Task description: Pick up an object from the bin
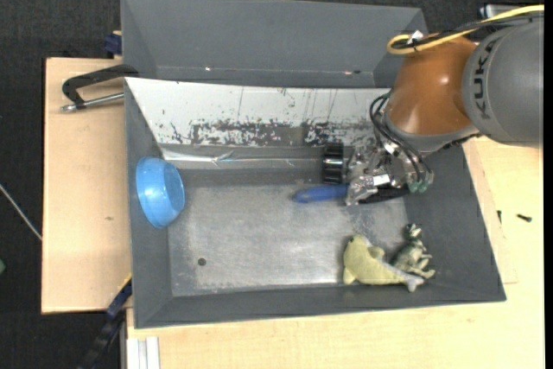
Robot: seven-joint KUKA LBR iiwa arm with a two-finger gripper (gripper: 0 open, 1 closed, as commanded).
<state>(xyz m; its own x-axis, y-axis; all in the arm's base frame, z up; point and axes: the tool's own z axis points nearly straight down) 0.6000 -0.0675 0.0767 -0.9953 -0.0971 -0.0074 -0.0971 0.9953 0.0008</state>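
As the arm reaches in from the R, gripper (373, 179): low over the bin floor, back-R part, nr the back wall.
Grip state: can't tell, open or closed; wrist parts & cables clutter that spot.
Blue stick-like obj (318, 195): nearest thing to gripper; lies flat on floor just L of it, long axis approx L–R, R end right at gripper. Touching or not, can't tell.
Black round obj (333, 164): just L of gripper, behind the blue one, at foot of back wall.
Orange cover (432, 95): on wrist, up & R of gripper, w/ cables looping below it.
Yellow-green toy animal (367, 265): front-R, nr front wall, apart from gripper.
Dark green figure (413, 259): against toy animal's R side.
Blue bowl (160, 191): far L, tipped up against L wall, well apart from everything else.
Bin (259, 229): grey metal, dark specks along back wall.
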